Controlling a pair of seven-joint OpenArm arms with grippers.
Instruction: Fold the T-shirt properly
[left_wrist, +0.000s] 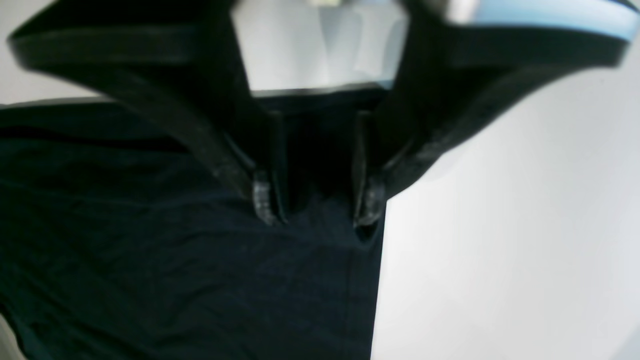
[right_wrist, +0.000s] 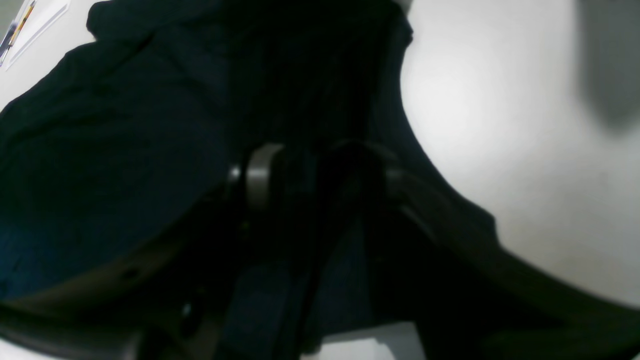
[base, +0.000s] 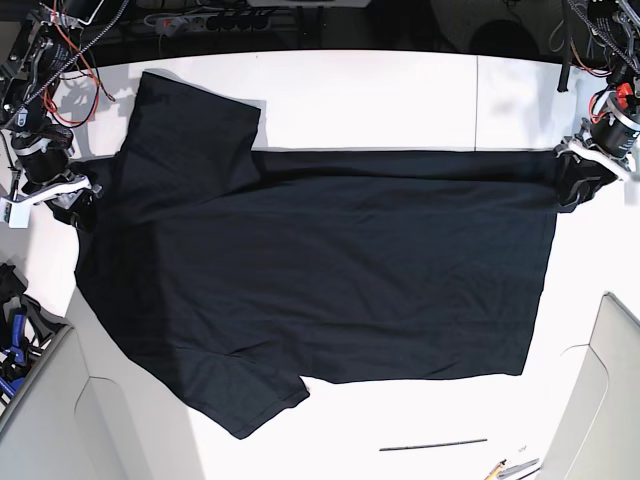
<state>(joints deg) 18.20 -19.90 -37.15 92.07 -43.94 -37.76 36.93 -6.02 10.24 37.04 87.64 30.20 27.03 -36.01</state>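
Observation:
The black T-shirt lies spread flat on the white table, with sleeves at the far left and near left. My left gripper is at the shirt's far right hem corner. In the left wrist view, my left gripper has its fingertips on the T-shirt edge with dark cloth between them. My right gripper is at the shirt's left end by the collar. In the right wrist view, my right gripper is buried in folds of the T-shirt.
A thin black rod and pencils lie near the front edge. Grey bins stand at the front left and front right. Cables run along my arms. A paper sheet lies beyond the shirt.

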